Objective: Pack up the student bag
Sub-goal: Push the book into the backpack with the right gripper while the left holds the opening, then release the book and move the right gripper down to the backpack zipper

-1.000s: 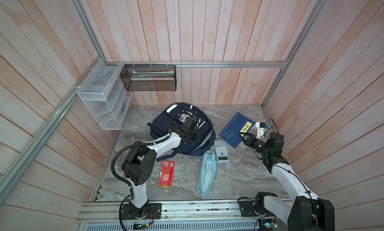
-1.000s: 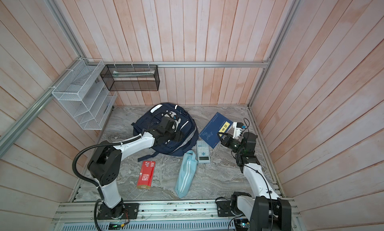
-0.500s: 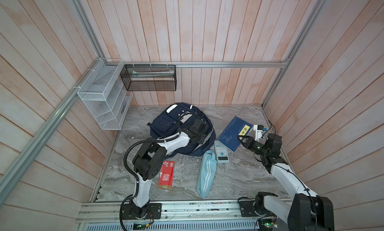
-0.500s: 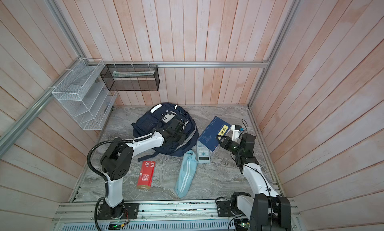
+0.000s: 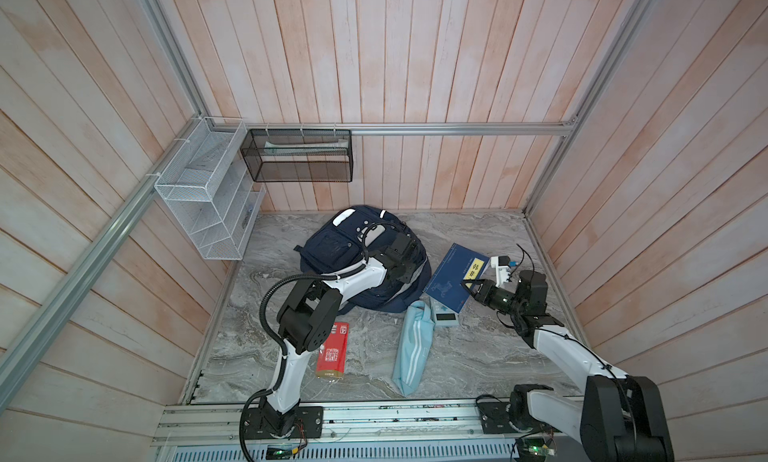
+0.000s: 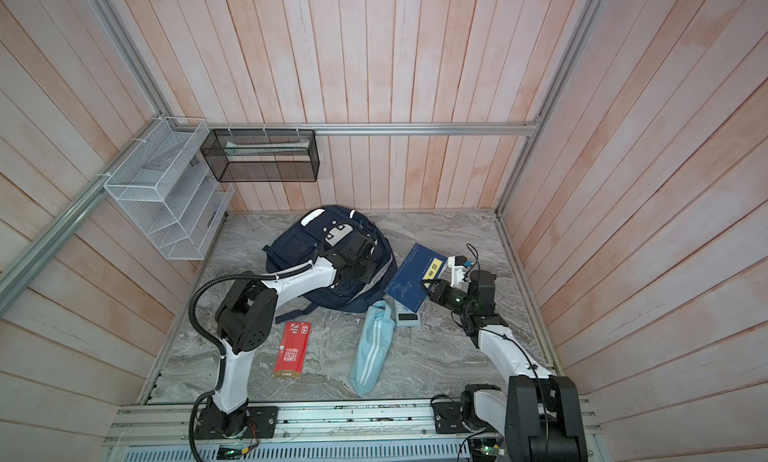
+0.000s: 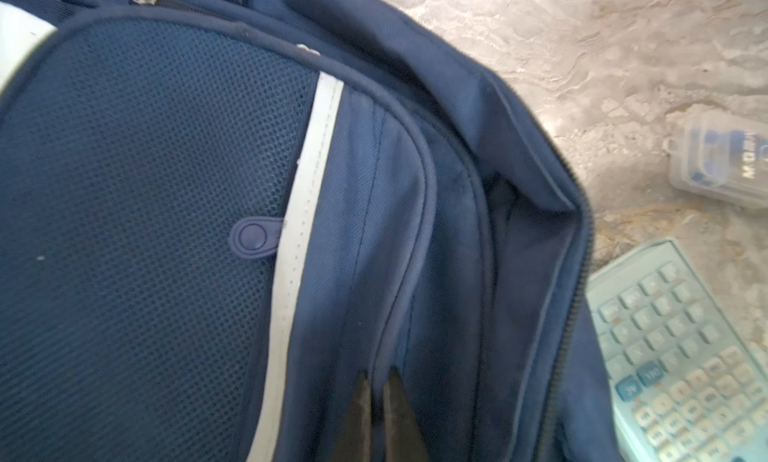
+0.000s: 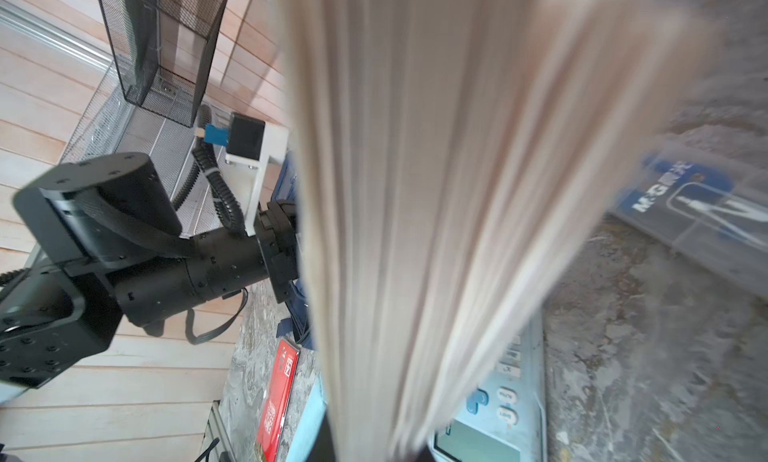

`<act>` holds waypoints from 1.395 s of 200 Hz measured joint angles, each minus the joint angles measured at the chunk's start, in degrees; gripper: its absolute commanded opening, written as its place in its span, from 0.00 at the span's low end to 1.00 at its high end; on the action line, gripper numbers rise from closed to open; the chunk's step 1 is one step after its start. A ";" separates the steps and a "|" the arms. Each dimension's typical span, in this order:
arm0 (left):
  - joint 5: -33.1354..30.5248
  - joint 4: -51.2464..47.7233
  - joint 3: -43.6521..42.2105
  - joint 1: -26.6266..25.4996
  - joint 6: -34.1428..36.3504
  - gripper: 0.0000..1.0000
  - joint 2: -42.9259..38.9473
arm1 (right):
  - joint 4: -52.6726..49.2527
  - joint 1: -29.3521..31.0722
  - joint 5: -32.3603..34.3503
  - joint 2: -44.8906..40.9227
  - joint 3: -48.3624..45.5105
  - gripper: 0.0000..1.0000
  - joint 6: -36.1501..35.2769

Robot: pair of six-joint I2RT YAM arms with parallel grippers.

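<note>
Cloth of dark blue covers the student bag [image 5: 332, 252], with white stripes, a net pocket and a white patch with two dark buttons. It lies on the grey table [image 5: 478, 356] near the back wall, and its zip gapes open on one side. The left gripper [image 7: 377, 383] is pinched tight on a fold of the bag. The right gripper [image 5: 471, 284] squeezes a blue book [image 5: 451, 272], tilted over the calculator [image 5: 444, 316]. I count one bag, one book, one calculator, one light-blue pouch [image 5: 411, 347], one red box [image 5: 332, 349] and two grippers.
</note>
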 measured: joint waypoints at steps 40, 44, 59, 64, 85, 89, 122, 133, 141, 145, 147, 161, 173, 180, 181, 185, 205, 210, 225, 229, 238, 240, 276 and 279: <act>8.07 -1.66 0.00 4.83 -2.60 0.00 -9.35 | 3.32 6.34 0.79 7.69 1.64 0.00 3.37; 8.98 -1.66 0.00 5.49 -2.84 0.00 -10.23 | 3.85 6.95 0.94 8.63 2.10 0.00 3.65; 12.57 -1.49 0.09 8.41 -4.20 0.00 -13.60 | 6.80 9.38 1.20 13.07 4.35 0.00 5.99; 13.77 -1.33 0.11 9.46 -4.68 0.00 -14.56 | 8.00 10.25 1.22 14.84 5.40 0.00 6.56; 16.20 -1.14 0.17 11.15 -5.60 0.00 -16.06 | 12.74 13.31 1.64 22.29 10.80 0.00 9.66; 16.52 -1.18 0.17 11.15 -5.68 0.00 -16.11 | 13.49 13.86 1.53 23.89 12.11 0.00 10.03; 19.15 -2.27 0.20 11.39 -6.25 0.00 -15.98 | 17.64 17.79 1.51 36.79 25.94 0.00 13.38; 19.56 -2.38 0.46 11.69 -6.38 0.00 -15.93 | 18.38 19.17 1.66 41.48 31.28 0.00 14.93; 19.96 -2.75 1.09 11.98 -6.51 0.00 -15.74 | 18.51 20.11 1.90 45.11 35.26 0.00 15.91; 20.22 -2.93 1.62 12.17 -6.54 0.00 -15.61 | 18.27 20.57 2.19 46.77 37.18 0.00 16.41; 20.35 -3.02 1.77 12.22 -6.54 0.00 -15.56 | 18.23 20.76 2.16 47.78 38.16 0.00 16.76; 21.14 -3.72 3.56 12.81 -6.56 0.00 -15.02 | 17.55 22.03 2.47 53.66 44.26 0.00 18.27; 21.81 -3.96 4.85 13.22 -6.56 0.00 -14.56 | 16.96 22.95 2.51 58.18 49.09 0.01 19.45; 22.10 -3.91 4.98 13.38 -6.54 0.00 -14.36 | 16.52 23.45 2.38 60.41 51.41 0.11 20.17; 22.12 -3.93 4.98 13.38 -6.56 0.00 -14.36 | 16.46 23.50 2.34 60.63 51.60 0.13 20.26; 22.27 -3.96 4.98 13.42 -6.56 0.00 -14.27 | 16.04 23.76 2.32 61.66 52.76 0.18 20.59; 23.41 -3.74 4.81 13.62 -6.97 0.00 -13.49 | 13.64 24.96 2.38 63.89 55.98 0.36 20.83; 23.78 -3.34 4.44 13.73 -7.17 0.00 -13.38 | 13.14 25.09 2.47 63.87 56.02 0.40 20.68; 24.74 -1.81 2.78 14.14 -8.04 0.00 -13.25 | 12.55 25.31 2.16 63.12 55.56 0.47 20.26; 25.07 -1.27 2.27 14.36 -8.31 0.00 -13.18 | 12.48 25.09 2.16 62.64 54.90 0.47 20.28; 25.77 -0.33 1.36 14.73 -8.90 0.00 -12.98 | 12.48 24.46 1.75 61.13 52.61 0.48 19.85; 25.97 -0.09 1.14 14.82 -9.07 0.00 -12.87 | 12.48 24.24 1.73 60.54 51.84 0.48 19.85; 28.11 3.89 -1.40 15.13 -11.19 0.00 -11.04 | 11.15 18.73 2.01 49.18 38.12 0.48 17.84; 28.22 4.13 -1.40 15.10 -11.26 0.00 -10.82 | 11.10 18.34 1.95 48.19 37.13 0.48 17.55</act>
